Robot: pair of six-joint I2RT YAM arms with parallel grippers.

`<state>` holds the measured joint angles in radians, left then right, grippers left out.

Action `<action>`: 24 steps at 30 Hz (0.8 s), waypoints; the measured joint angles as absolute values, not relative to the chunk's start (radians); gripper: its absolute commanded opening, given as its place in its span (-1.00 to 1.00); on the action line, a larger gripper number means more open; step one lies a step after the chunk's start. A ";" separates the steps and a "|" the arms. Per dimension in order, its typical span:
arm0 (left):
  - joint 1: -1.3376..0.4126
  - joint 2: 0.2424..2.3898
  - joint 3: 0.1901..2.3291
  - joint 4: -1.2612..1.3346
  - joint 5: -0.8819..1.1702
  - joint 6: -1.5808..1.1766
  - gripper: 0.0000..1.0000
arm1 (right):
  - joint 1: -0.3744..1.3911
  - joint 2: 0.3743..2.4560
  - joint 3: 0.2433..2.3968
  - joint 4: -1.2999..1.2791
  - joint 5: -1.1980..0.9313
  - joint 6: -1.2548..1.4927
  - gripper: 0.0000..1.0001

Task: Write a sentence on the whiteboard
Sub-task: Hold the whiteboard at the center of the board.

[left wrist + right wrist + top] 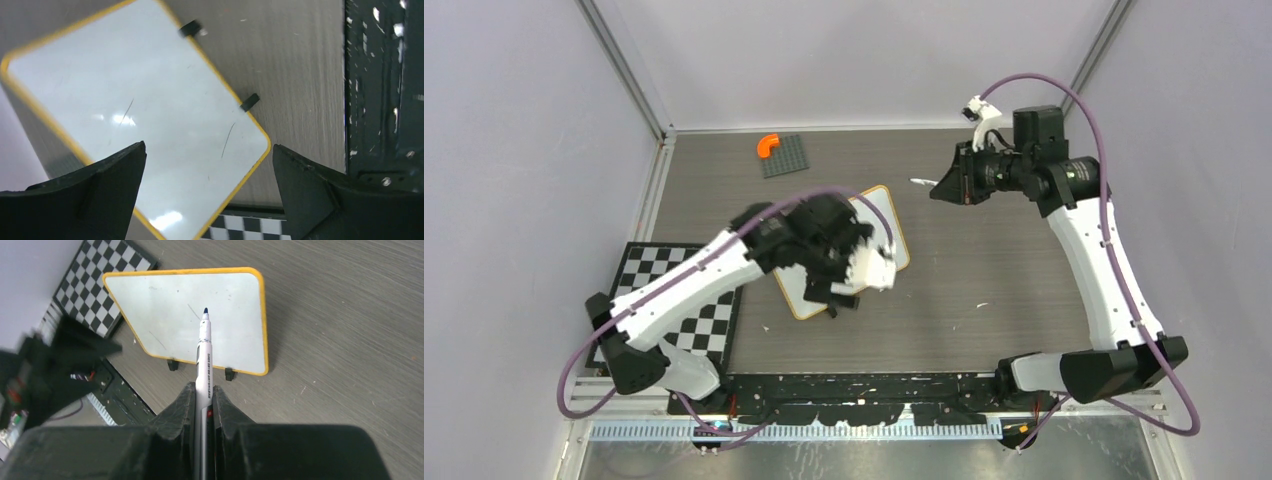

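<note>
The whiteboard [886, 212] with its yellow rim rests on the table's middle, half covered by my left arm. Its face [150, 110] carries only a few thin faint strokes; the sentence is not in view. My left gripper [849, 285] hangs over the board's near corner, open wide [208, 146], with nothing between its fingers [105, 185]. My right gripper [937, 190] is held up at the far right, away from the board, shut [204, 390] on a white marker [205, 347]. The marker's dark blue tip points toward the whiteboard [165, 300].
A checkerboard mat [674, 295] lies left of the board. A dark grey studded plate [786, 158] with an orange piece [767, 146] sits at the back. A black rail [854, 385] runs along the near edge. Grey walls close in three sides.
</note>
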<state>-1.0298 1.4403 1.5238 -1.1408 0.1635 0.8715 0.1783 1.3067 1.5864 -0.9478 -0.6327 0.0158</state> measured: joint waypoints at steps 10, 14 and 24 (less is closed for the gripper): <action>-0.342 1.368 1.629 -1.078 0.374 0.323 1.00 | 0.378 1.415 1.624 -0.907 -0.567 -0.073 -0.99; -0.155 1.349 1.570 -1.038 0.476 0.212 1.00 | 0.386 1.451 1.662 -0.857 -0.599 -0.067 -0.99; -0.026 1.410 1.407 -0.932 0.735 0.137 0.63 | 0.547 1.559 1.704 -0.844 -0.611 -0.098 -0.99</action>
<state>-0.0257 1.4101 1.4075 -0.9318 0.7353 0.1371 0.5468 1.5593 1.7039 -0.8436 -0.6106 -0.0982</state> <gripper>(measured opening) 0.924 0.172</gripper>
